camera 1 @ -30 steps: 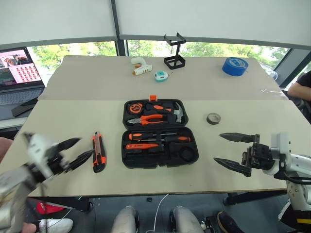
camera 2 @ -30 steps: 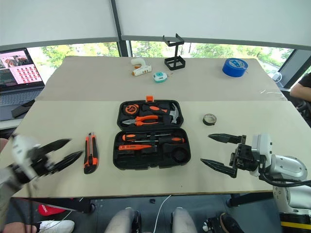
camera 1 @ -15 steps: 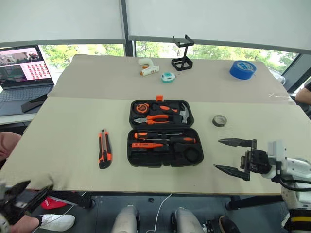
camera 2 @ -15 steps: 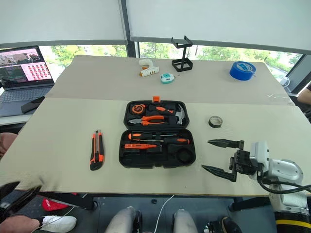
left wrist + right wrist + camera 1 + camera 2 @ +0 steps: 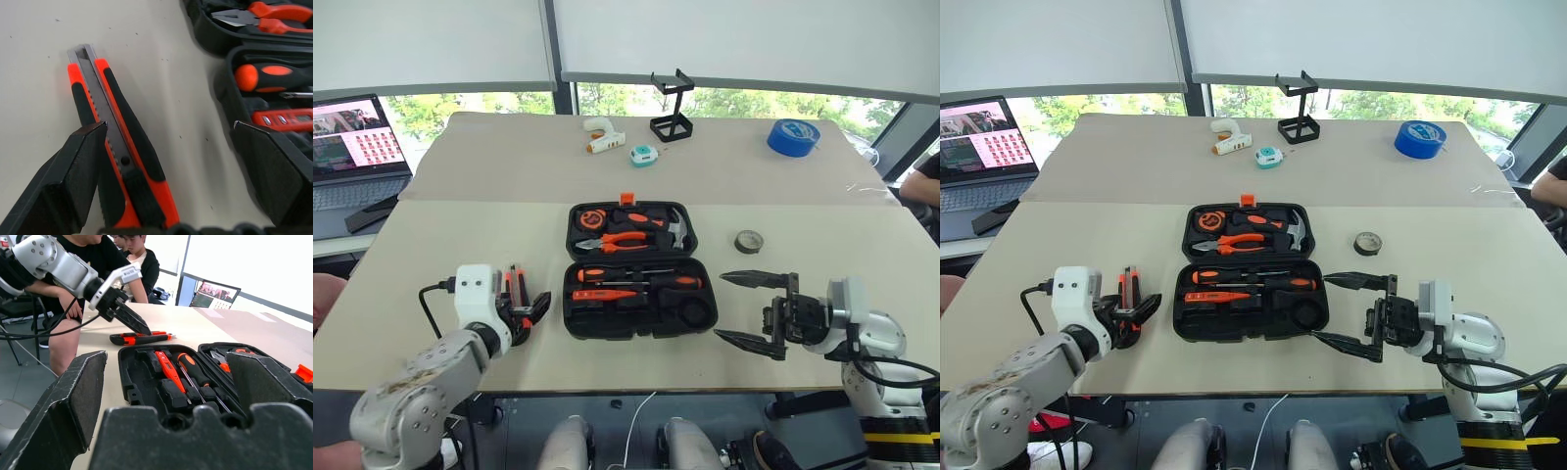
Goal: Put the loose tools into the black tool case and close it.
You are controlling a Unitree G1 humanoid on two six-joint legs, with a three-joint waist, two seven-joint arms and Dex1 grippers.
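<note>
Now the jaws of the left gripper stand wide apart and hold nothing; between them, close to one finger, lies the utility knife flat on the desk, just beside the left wall of the black tool case. The right gripper has its jaws apart too and is empty — it hangs near the right side of the case, its fingers pointing toward it.

The knife looks stiff and rather chunky, probably of moderate weight, not fragile. Its black side panels seem rubbery and should give good friction, while the metal strip along its middle is likely slippery. I would take it across the width at the middle of the body, on the orange-and-black flanks, so that it does not swing when lifted. Because it lies flat, the fingers must come down very near the desk surface.

The case lies open. Its far half carries pliers, a hammer and a round orange part. The near half holds two screwdrivers and the small orange pen-like screwdriver. To my judgement the knife and the small roll of dark tape right of the case are the only loose tools left — which slot is meant for the knife, I cannot tell.
</note>
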